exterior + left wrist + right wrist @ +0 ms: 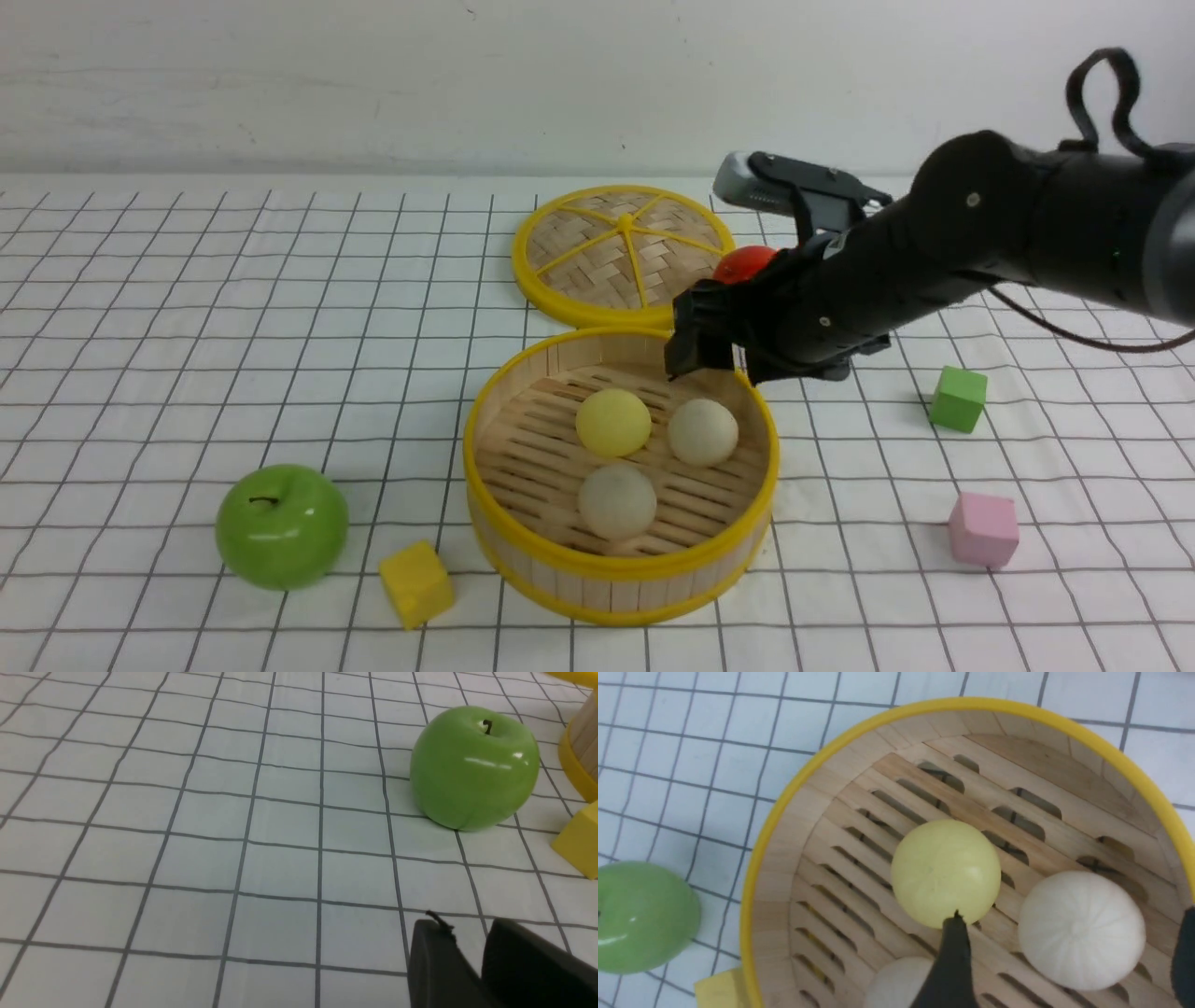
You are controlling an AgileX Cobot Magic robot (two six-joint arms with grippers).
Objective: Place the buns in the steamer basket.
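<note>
Fingers (952, 961) of the right gripper (709, 359) hang spread and empty over the far rim of the steamer basket (523, 551), near the tabletop's middle. All three buns (613, 422) rest on its slatted floor. Left gripper (472, 961): fingers nearly together, pinching nothing. Judged step: release done; next, lift the right arm clear without brushing the buns.

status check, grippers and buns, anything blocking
Right gripper open, empty, above basket's far rim. Left gripper low over cloth, empty. All three buns in steamer basket. Nothing in the way.
</note>
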